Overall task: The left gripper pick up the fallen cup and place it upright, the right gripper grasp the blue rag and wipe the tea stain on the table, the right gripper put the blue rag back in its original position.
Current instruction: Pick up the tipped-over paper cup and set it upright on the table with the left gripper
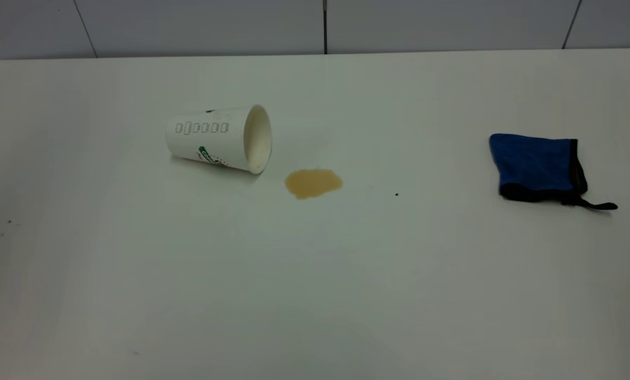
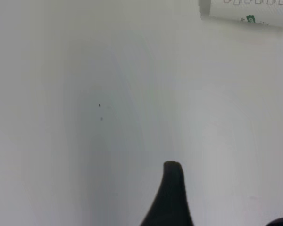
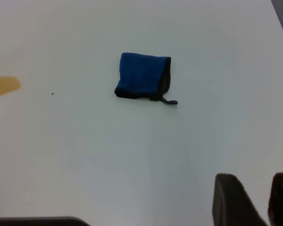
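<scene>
The white paper cup (image 1: 219,138) lies on its side at the table's left middle, mouth facing right; its wall (image 2: 245,12) shows at the edge of the left wrist view. A tan tea stain (image 1: 313,183) (image 3: 4,85) sits just right of the mouth. The folded blue rag (image 1: 539,166) (image 3: 142,75) lies flat at the right. Neither arm appears in the exterior view. My left gripper (image 2: 226,193) hovers open over bare table, well short of the cup. My right gripper (image 3: 254,176) is away from the rag, its dark fingers a narrow gap apart with nothing between.
The white table (image 1: 315,290) runs to a grey panelled wall at the back, with a rounded corner at the far left. A tiny dark speck (image 1: 396,194) lies between stain and rag. Other specks (image 2: 99,105) dot the left side.
</scene>
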Action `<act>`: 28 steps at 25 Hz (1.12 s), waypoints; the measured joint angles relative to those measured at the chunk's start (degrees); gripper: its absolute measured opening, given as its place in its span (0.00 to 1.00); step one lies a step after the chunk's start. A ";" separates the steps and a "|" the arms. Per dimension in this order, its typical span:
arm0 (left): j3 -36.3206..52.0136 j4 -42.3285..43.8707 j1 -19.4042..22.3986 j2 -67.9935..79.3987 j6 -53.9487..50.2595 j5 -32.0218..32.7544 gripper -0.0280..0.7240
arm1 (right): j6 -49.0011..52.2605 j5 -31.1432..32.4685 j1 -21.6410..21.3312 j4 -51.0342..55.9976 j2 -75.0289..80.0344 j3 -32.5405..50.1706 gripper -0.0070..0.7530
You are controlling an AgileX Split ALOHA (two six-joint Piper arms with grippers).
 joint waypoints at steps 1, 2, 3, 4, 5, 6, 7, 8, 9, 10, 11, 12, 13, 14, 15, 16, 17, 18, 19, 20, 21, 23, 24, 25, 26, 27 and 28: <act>-2.82 1.97 -2.02 4.42 -1.66 0.05 0.99 | 0.00 0.00 0.00 0.00 0.00 0.00 0.32; -5.87 4.27 -3.75 8.87 -3.68 0.40 0.99 | 0.00 0.00 0.00 0.00 0.00 0.00 0.32; -9.13 6.72 -5.84 13.39 -5.60 1.37 0.99 | 0.00 0.00 0.00 0.00 0.00 0.00 0.32; -12.03 8.89 -7.99 17.16 -8.02 2.57 0.99 | 0.00 0.00 0.00 0.00 0.00 0.00 0.32; -15.73 11.41 -10.15 21.68 -10.25 4.64 0.99 | 0.00 0.00 0.00 0.00 0.00 0.00 0.32; -19.63 13.68 -11.97 26.17 -12.14 7.27 0.99 | 0.00 0.00 0.00 0.00 0.00 0.00 0.32; -22.99 15.37 -14.11 29.84 -13.44 10.24 0.99 | 0.00 0.00 0.00 0.00 0.00 0.00 0.32; -27.17 17.14 -16.08 34.13 -14.51 12.73 0.98 | 0.00 0.00 0.00 0.00 0.00 0.00 0.32; -31.42 18.45 -17.79 38.26 -14.96 15.50 0.98 | 0.00 0.00 0.00 0.00 0.00 0.00 0.32; -35.71 19.26 -19.01 42.19 -14.96 17.94 0.98 | 0.00 0.00 0.00 0.00 0.00 0.00 0.32; -39.20 19.53 -20.22 45.28 -14.77 19.63 0.98 | 0.00 0.00 0.00 0.00 0.00 0.00 0.32; -43.24 19.73 -21.19 48.73 -14.23 21.28 0.98 | 0.00 0.00 0.00 0.00 0.00 0.00 0.32; -47.07 19.85 -21.87 51.89 -13.56 22.71 0.98 | 0.00 0.00 0.00 0.00 0.00 0.00 0.32; -50.60 19.95 -22.55 54.24 -12.99 24.03 0.98 | 0.00 0.00 0.00 0.00 0.00 0.00 0.32; -53.22 20.04 -23.06 56.78 -12.36 25.16 0.98 | 0.00 0.00 0.00 0.00 0.00 0.00 0.32; -56.10 20.17 -23.48 58.94 -11.83 26.51 0.98 | 0.00 0.00 0.00 0.00 0.00 0.00 0.32; -58.50 20.43 -23.82 60.77 -11.53 27.61 0.98 | 0.00 0.00 0.00 0.00 0.00 0.00 0.32; -60.13 20.83 -24.16 62.02 -11.40 27.61 0.98 | 0.00 0.00 0.00 0.00 0.00 0.00 0.32; -61.70 21.34 -24.53 63.28 -11.33 27.61 0.98 | 0.00 0.00 0.00 0.00 0.00 0.00 0.32; -62.70 21.99 -24.89 64.28 -11.33 27.61 0.98 | 0.00 0.00 0.00 0.00 0.00 0.00 0.32; -63.20 22.53 -25.26 65.00 -11.33 27.55 0.98 | 0.00 0.00 0.00 0.00 0.00 0.00 0.32; -63.39 23.74 -26.02 66.43 -11.51 27.19 0.97 | 0.00 0.00 0.00 0.00 0.00 0.00 0.32; -63.39 24.37 -26.14 67.20 -11.63 26.95 0.97 | 0.00 0.00 0.00 0.00 0.00 0.00 0.32; -63.40 24.88 -26.27 67.87 -11.79 26.61 0.97 | 0.00 0.00 0.00 0.00 0.00 0.00 0.32; -63.40 25.55 -26.32 68.71 -12.04 26.36 0.96 | 0.00 0.00 0.00 0.00 0.00 0.00 0.32; -63.40 26.46 -26.32 69.57 -12.34 26.10 0.96 | 0.00 0.00 0.00 0.00 0.00 0.00 0.32; -63.40 27.47 -26.32 70.43 -12.64 25.74 0.95 | 0.00 0.00 0.00 0.00 0.00 0.00 0.32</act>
